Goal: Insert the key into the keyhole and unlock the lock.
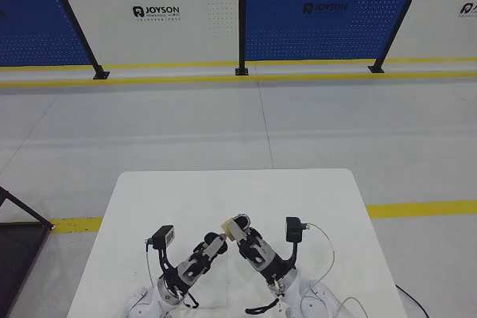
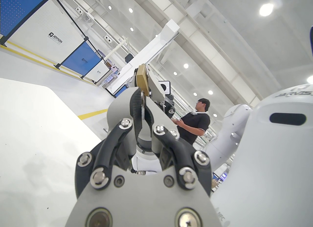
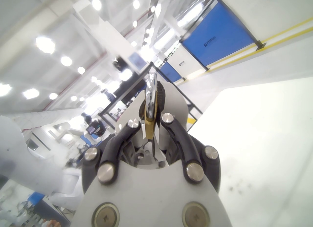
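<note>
Both arms meet low over the near middle of the white table [image 1: 238, 191]. A brass lock [image 1: 230, 230] sits between the two gripper tips. My right gripper [image 1: 240, 226] [image 3: 152, 88] is shut on it. Its brass body [image 3: 148, 125] lies deep between the fingers and a chrome part [image 3: 151, 90] sticks out past them. My left gripper [image 1: 215, 242] [image 2: 142, 97] is still closing, with a brass piece [image 2: 142, 79] that I take for the key standing out of its tips, right against the right gripper's grey finger [image 2: 156, 90]. Whether the key is in the keyhole is hidden.
Bare white tabletop [image 2: 36, 127] [image 3: 256, 127] lies beyond and beside the grippers. A black frame [image 1: 4, 211] stands off the table's left side. A thin cable [image 1: 327, 242] loops by the right arm. Blue and white barrier panels [image 1: 318, 28] line the far floor.
</note>
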You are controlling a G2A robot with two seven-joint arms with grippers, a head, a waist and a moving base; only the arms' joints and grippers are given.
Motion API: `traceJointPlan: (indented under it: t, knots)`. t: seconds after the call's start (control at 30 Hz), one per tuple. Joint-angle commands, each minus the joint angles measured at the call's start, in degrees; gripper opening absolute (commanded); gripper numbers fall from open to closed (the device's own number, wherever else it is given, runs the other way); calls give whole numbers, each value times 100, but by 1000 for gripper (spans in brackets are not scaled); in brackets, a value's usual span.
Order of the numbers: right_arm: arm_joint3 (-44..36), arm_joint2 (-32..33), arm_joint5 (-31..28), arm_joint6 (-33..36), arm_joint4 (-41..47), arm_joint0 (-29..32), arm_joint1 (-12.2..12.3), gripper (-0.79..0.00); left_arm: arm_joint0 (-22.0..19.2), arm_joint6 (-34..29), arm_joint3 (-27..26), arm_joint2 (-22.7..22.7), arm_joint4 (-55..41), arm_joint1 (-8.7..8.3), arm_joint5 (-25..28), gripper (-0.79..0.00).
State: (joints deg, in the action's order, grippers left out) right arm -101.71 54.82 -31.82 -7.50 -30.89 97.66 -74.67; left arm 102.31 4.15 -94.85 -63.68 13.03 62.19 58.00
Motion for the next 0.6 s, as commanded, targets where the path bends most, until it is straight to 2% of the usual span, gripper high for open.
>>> traceJointPlan:
  t: [0.0, 0.1, 0.3, 0.57]
  knots:
    - [-2, -7, 8, -2, -25, 3, 2, -785, -9, 27, 13, -2, 23, 0, 0, -736]
    - [-9, -20, 14, -9, -47, 12, 4, -785, -20, 65, 20, -2, 64, 1, 0, -785]
    - [-23, -39, 19, -21, -77, 29, 9, -785, -28, 161, 21, -43, 257, 2, 0, -785]
    - [-62, -56, 39, -25, -177, 62, 22, -785, 47, 593, 7, -134, 881, 46, 0, -785]
